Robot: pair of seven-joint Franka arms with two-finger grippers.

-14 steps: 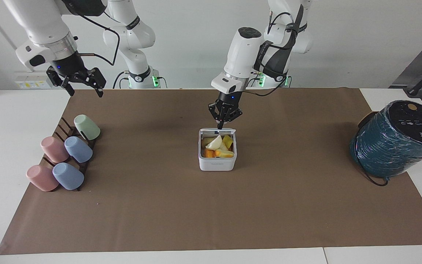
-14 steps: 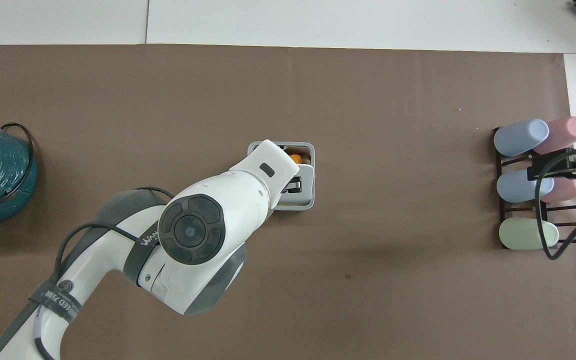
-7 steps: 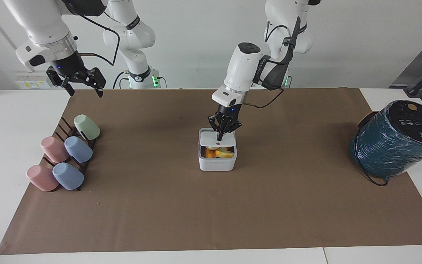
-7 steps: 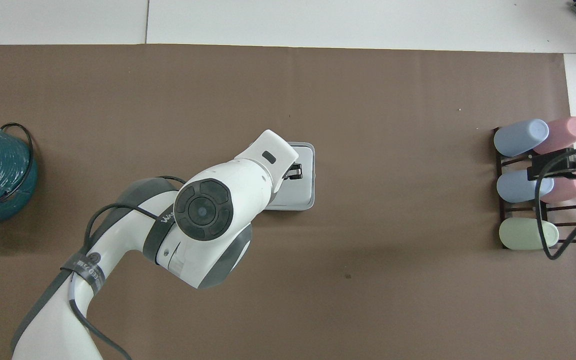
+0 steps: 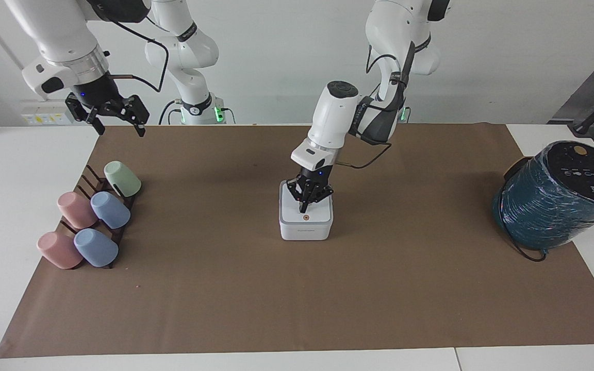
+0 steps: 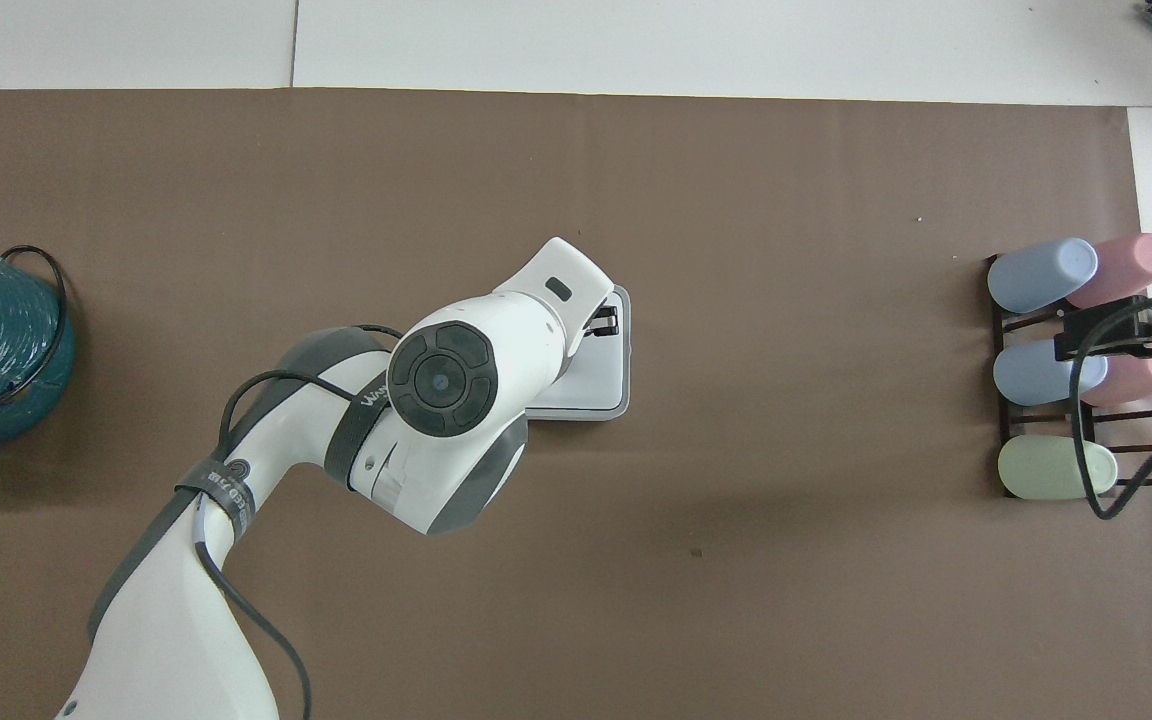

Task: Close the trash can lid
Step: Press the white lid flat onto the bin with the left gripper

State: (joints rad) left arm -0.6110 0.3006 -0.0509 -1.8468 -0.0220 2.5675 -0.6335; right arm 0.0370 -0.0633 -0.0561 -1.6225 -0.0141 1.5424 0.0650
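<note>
The white square trash can (image 5: pixel 306 232) stands in the middle of the brown mat. Its lid (image 5: pixel 318 215) lies flat on the box, with the orange dot facing up and the contents hidden. My left gripper (image 5: pixel 302 209) is shut, and its tip rests on the lid near the dot. In the overhead view the left arm covers much of the can; a part of the lid (image 6: pixel 600 374) and the left gripper (image 6: pixel 604 322) show. My right gripper (image 5: pixel 117 121) waits open and empty in the air near the cup rack; it also shows in the overhead view (image 6: pixel 1151 335).
A dark rack (image 5: pixel 88 181) with pink, blue and green cups lying on it sits at the right arm's end. A large teal-wrapped cylinder (image 5: pixel 558 196) with a black cable stands at the left arm's end. The brown mat (image 5: pixel 297 299) covers the table.
The lid has swung down from upright to flat on the can, hiding the fruit pieces. My left gripper has moved down and away from the robots with it. The right arm has not moved.
</note>
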